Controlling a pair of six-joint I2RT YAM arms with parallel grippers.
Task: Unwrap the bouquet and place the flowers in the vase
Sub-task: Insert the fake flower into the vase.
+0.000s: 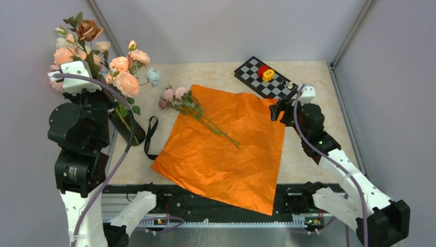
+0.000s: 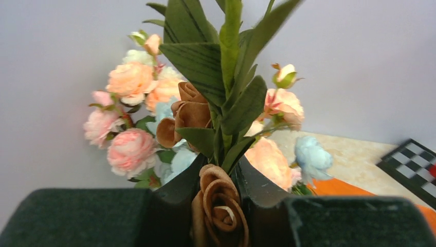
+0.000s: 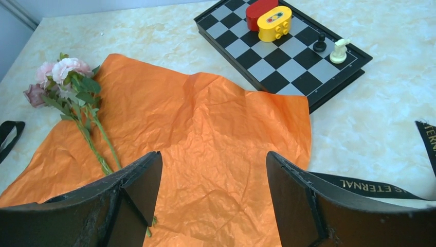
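The orange paper lies unwrapped and spread flat on the table. A few small pink flowers on green stems rest across its upper left part, also seen in the right wrist view as flowers. The black vase stands at the left, partly behind my left arm, with several pastel flowers in it. My left gripper is shut on a leafy stem with brown roses, held up among those blooms. My right gripper hangs open over the paper's right side, holding nothing.
A black ribbon lies on the table between vase and paper; another length of ribbon lies by my right fingers. A chessboard at the back right carries red and yellow blocks and two chess pieces.
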